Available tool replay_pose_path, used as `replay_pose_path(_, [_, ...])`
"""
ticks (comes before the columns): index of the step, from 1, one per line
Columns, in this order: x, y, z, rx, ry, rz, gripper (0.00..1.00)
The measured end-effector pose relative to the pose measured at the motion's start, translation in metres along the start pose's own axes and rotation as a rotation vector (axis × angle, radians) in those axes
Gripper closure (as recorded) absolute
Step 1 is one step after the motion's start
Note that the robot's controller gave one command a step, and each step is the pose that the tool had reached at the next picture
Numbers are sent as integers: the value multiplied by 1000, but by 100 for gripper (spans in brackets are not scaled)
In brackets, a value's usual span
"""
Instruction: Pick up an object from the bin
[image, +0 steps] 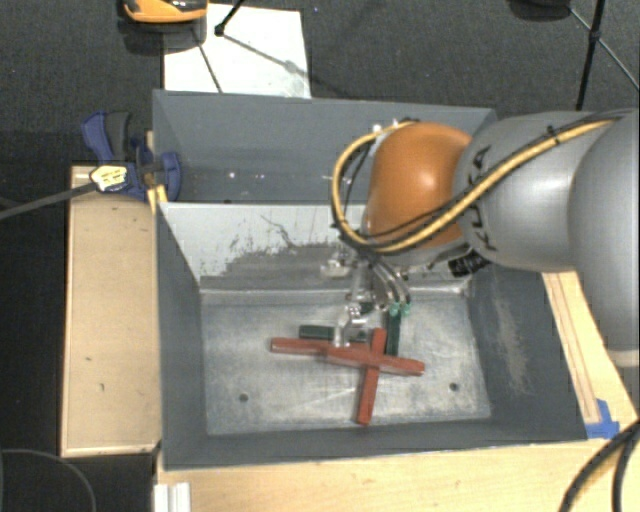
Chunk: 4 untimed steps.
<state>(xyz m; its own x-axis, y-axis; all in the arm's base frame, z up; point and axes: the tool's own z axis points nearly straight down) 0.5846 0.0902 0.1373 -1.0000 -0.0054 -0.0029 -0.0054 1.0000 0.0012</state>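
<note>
My gripper reaches down into the middle of the bin, right over the spot where two long red-brown flat sticks cross. One stick lies left to right. The other stick runs from the crossing toward the bin's front. A dark green narrow piece stands close against the gripper's right side; I cannot tell whether it is touched. A small dark block lies just left of the gripper, behind the left-right stick.
The arm with its orange cover and looped cables hangs over the bin's right and rear part. Bare bin floor lies to the left, the right and the front of the sticks.
</note>
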Motion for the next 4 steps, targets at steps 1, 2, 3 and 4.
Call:
replay_pose_path(1, [7, -20, 48, -18, 2, 10, 0])
replay_pose_path(2, [-9, -11, 84, -13, -33, -2, 0])
replay_pose_path(3, [-1, -13, 74, -10, -38, 2, 0])
replay_pose_path(4, [13, -34, 64, -1, -8, 76, 0])
